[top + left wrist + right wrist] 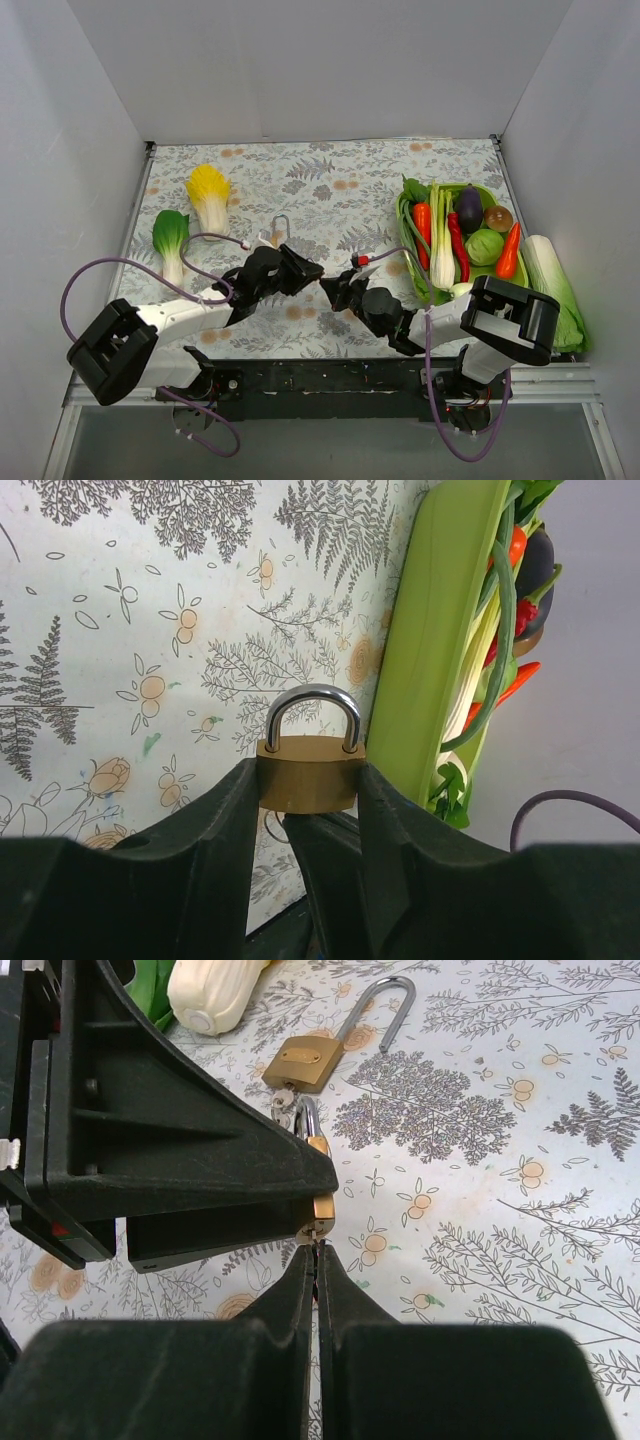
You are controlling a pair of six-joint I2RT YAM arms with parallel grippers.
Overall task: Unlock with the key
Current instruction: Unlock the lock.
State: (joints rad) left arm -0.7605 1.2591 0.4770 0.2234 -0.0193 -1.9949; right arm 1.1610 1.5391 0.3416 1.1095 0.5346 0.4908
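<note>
The left tool [308,772] is clamped on a small brass padlock with a silver shackle [311,778]. Its two black fingers press the lock's flat sides, the shackle stands up clear of them, and the lock is held off the fern-patterned tabletop [340,190]. In the overhead view this tool reaches in from the left and meets the right tool [332,288] near the middle of the near half of the tabletop.

The right tool's jaws are pinched together on a thin metal key [317,1241]. Only a sliver of it shows between the tips, right at the underside of the brass body. Whether the blade has entered the keyhole cannot be told.

Just beyond the held lock, a second brass padlock with a long open shackle [300,1060] lies flat on the tabletop, apart from both tools. A lime-green plastic tray of toy vegetables [405,240] sits to the right of the tools. A yellow-and-white toy cabbage [208,195] and a green toy bok choy [170,240] lie at the left
</note>
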